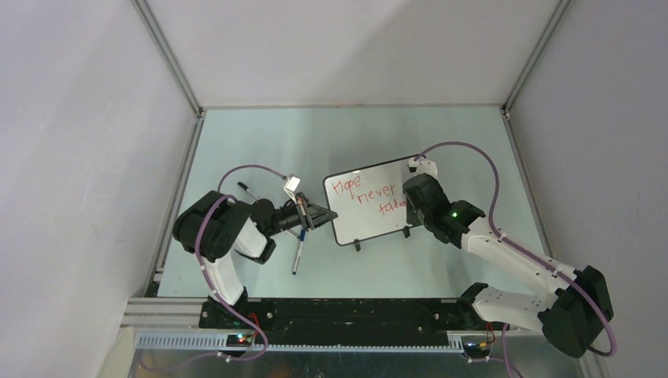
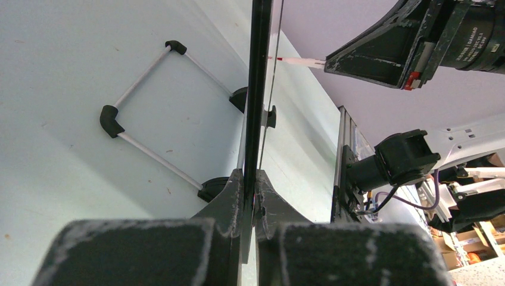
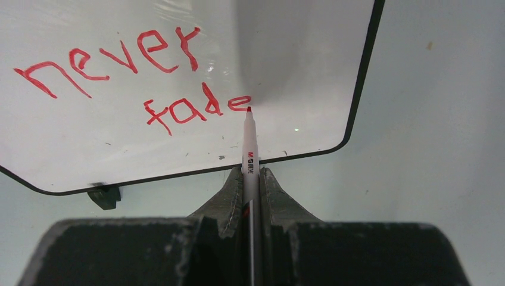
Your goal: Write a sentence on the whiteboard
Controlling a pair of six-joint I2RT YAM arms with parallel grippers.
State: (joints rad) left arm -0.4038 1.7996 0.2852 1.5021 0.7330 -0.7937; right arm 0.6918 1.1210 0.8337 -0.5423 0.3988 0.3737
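Right gripper (image 3: pixel 251 174) is clamped on a white marker (image 3: pixel 251 146), whose red tip touches the whiteboard (image 3: pixel 298 53) at the end of the sentence (image 3: pixel 119 77). Left gripper (image 2: pixel 250 179) is pinched tight on the whiteboard's left edge, over its black frame. The whiteboard stands on its small feet (image 1: pixel 357 246) on the table (image 1: pixel 260 134). Red words cross it in three stepped lines: "Hope", "never", then "fade". Just left of the whiteboard, below the left arm, a second pen (image 1: pixel 297 257) lies on the table.
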